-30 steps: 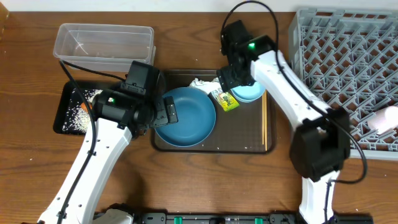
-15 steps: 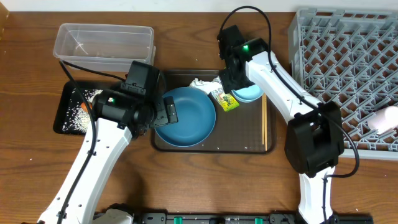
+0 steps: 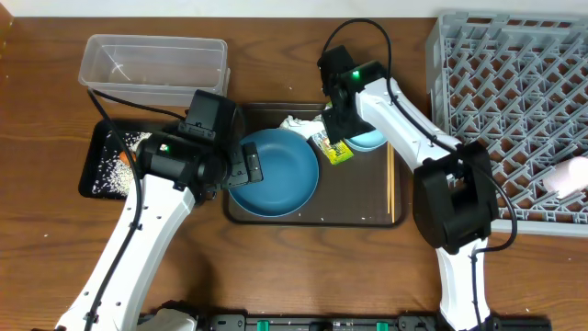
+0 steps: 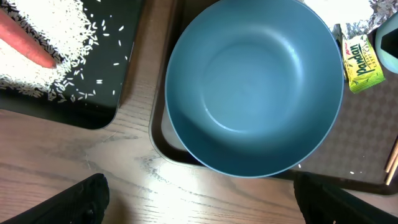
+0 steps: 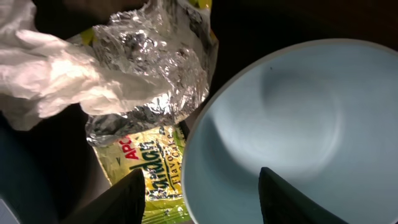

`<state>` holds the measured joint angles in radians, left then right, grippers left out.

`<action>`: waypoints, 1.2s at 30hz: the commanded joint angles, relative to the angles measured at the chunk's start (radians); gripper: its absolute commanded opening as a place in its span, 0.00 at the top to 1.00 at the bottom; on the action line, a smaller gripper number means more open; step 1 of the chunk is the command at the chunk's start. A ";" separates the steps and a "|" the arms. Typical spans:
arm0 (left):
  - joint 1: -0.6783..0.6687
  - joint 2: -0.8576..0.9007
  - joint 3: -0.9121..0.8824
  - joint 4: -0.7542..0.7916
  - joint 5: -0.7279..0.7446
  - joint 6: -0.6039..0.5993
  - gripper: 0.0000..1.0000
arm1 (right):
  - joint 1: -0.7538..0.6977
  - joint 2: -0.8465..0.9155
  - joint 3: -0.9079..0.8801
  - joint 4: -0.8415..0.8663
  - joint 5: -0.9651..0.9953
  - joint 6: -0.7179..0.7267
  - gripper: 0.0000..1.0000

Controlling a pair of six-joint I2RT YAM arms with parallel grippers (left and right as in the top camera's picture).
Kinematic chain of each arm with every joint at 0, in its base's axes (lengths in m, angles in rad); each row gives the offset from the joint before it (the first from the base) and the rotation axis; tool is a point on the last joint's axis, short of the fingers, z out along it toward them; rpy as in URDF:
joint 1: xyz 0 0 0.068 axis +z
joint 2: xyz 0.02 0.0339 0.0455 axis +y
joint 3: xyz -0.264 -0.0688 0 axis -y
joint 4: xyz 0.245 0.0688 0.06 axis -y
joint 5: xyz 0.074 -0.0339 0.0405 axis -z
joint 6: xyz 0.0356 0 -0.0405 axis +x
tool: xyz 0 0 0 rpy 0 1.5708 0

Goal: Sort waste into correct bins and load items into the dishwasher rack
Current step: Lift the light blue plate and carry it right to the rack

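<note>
The dark blue plate (image 3: 276,172) lies on the left of the brown serving tray (image 3: 312,217); it fills the left wrist view (image 4: 255,87). My left gripper (image 3: 244,165) is open at the plate's left edge and holds nothing. The light blue bowl (image 3: 369,140), the silver and yellow-green wrapper (image 3: 333,148) and the white tissue (image 3: 295,123) lie at the tray's back. My right gripper (image 5: 202,199) is open and straddles the bowl's (image 5: 292,124) rim, with one finger over the wrapper (image 5: 155,81) and one over the bowl. The chopsticks (image 3: 390,179) lie at the tray's right edge.
The black tray (image 3: 92,175) at the left holds rice (image 4: 43,68) and the carrot (image 4: 25,43). The clear tub (image 3: 152,60) stands behind it. The grey rack (image 3: 514,83) is at the right, with the white cup (image 3: 565,175) in it.
My right gripper has come down a little, over the bowl's rim and the wrapper. The left arm and the plate have not moved.
</note>
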<state>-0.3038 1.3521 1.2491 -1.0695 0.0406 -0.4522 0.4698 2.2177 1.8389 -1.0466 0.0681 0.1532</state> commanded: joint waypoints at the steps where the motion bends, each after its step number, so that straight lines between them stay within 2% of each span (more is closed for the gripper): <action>1: -0.001 0.002 -0.003 -0.003 -0.019 -0.013 0.02 | 0.012 0.015 -0.003 0.007 0.011 0.019 0.43; 7: -0.001 0.002 -0.003 -0.003 -0.019 -0.013 0.02 | 0.012 0.046 -0.003 0.010 0.016 0.023 0.45; 15: -0.001 0.002 -0.003 -0.003 -0.019 -0.013 0.02 | 0.012 0.053 -0.001 0.010 0.041 0.026 0.57; 19: -0.001 0.002 -0.003 -0.003 -0.019 -0.013 0.02 | 0.012 0.052 -0.001 0.010 0.040 0.026 0.68; 26: -0.001 0.002 -0.003 -0.003 -0.019 -0.013 0.02 | 0.013 0.041 0.013 -0.002 0.040 0.042 0.79; 32: -0.001 0.002 -0.003 -0.003 -0.019 -0.013 0.02 | 0.012 -0.002 0.013 -0.002 0.040 0.056 0.99; 36: -0.001 0.002 -0.003 -0.003 -0.019 -0.013 0.02 | 0.012 -0.052 0.013 0.003 0.032 0.067 0.99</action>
<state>-0.3038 1.3521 1.2491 -1.0698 0.0406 -0.4519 0.4698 2.2421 1.8381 -1.0489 0.1028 0.2012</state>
